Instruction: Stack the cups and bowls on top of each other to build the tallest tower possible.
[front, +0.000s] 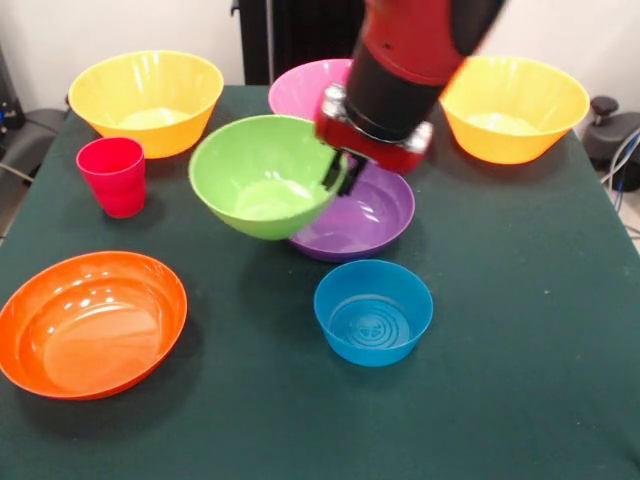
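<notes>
Table cloth dark green. Yellow-orange bowls at 11 o'clock and 1 o'clock. Pink bowl at 12. Lime green bowl centre, purple bowl just right of it. Blue bowl at 6, ring pattern on its floor. Orange bowl at 8. Red cup at 10. Arm red and black.

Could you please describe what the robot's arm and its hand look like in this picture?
The arm is glossy red with a thick black cylindrical wrist section. Below that sits a red block with silvery metal corners, and the hand ends in short black fingers. No cables or markings are visible on it.
</notes>
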